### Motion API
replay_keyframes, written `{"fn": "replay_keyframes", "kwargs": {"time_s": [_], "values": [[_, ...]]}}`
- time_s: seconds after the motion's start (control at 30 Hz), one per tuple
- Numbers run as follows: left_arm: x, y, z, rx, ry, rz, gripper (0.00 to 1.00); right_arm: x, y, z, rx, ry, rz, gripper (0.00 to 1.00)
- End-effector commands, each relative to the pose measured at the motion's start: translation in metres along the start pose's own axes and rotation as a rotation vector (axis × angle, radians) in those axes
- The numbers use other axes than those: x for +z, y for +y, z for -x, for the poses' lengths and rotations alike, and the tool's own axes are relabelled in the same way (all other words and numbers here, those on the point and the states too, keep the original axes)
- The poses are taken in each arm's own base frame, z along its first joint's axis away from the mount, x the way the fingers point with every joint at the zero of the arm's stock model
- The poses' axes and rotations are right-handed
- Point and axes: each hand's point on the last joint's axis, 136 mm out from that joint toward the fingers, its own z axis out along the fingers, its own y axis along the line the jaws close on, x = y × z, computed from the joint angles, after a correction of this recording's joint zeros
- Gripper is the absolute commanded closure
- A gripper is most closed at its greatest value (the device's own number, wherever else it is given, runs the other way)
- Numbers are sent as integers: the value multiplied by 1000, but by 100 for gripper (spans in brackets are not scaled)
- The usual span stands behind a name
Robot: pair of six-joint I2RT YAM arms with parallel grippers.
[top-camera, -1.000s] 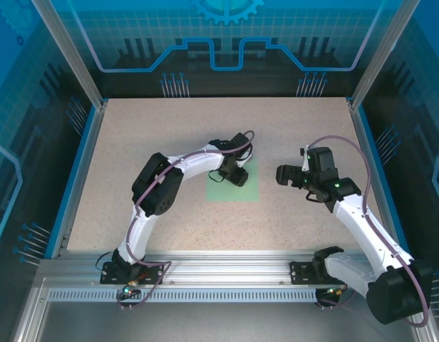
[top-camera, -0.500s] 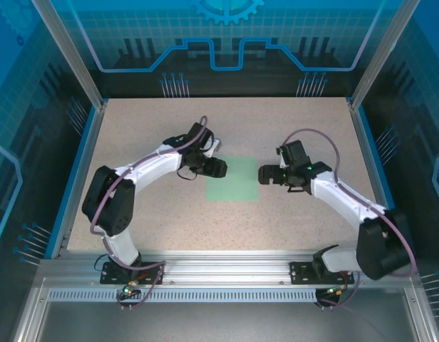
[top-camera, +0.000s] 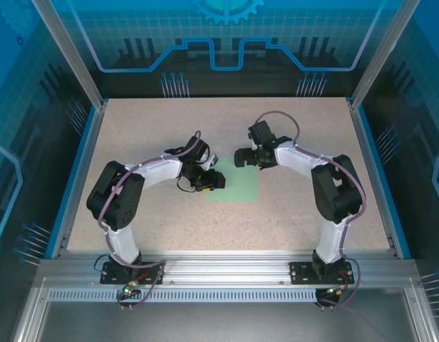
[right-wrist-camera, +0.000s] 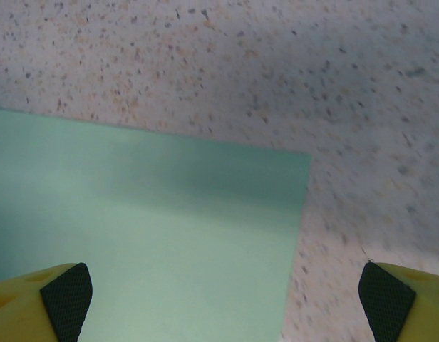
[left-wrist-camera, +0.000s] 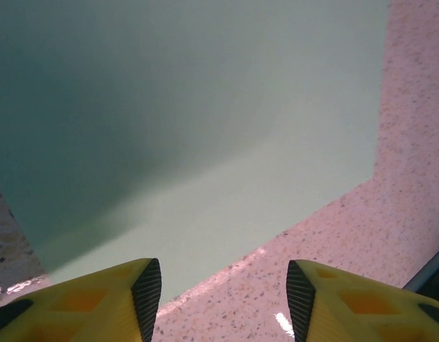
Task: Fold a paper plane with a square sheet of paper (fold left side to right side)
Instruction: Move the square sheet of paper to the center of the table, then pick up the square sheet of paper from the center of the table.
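The square sheet of paper is pale mint green and lies flat and uncreased on the speckled table, near the middle. No paper plane is in view. My left gripper hangs low over the sheet's left edge, open. In the left wrist view, the sheet runs up to the gap of that gripper, with nothing between the yellow fingers. My right gripper hovers at the sheet's far edge, wide open. In the right wrist view, a corner of the sheet lies under the right gripper.
A blue rail borders the table on the left and another on the right, with aluminium posts at the far corners. Both arm bases sit on the metal frame at the near edge. Bare tabletop surrounds the sheet.
The right arm swung left and away from the bases, bringing its gripper to the sheet's far edge. The left gripper shifted from over the sheet onto its left edge.
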Motion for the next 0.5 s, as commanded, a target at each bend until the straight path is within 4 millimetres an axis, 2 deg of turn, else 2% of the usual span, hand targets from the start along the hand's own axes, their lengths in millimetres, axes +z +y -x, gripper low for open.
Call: {"fn": "replay_keyframes", "kwargs": {"time_s": [0.0, 0.2, 0.47], "values": [[6, 2, -2, -31, 28, -10, 48, 11, 12, 2, -20, 28, 3, 0], [13, 13, -6, -41, 47, 32, 49, 31, 14, -11, -20, 89, -3, 0], [18, 23, -8, -49, 55, 70, 50, 39, 32, -34, -25, 168, 87, 1]]}}
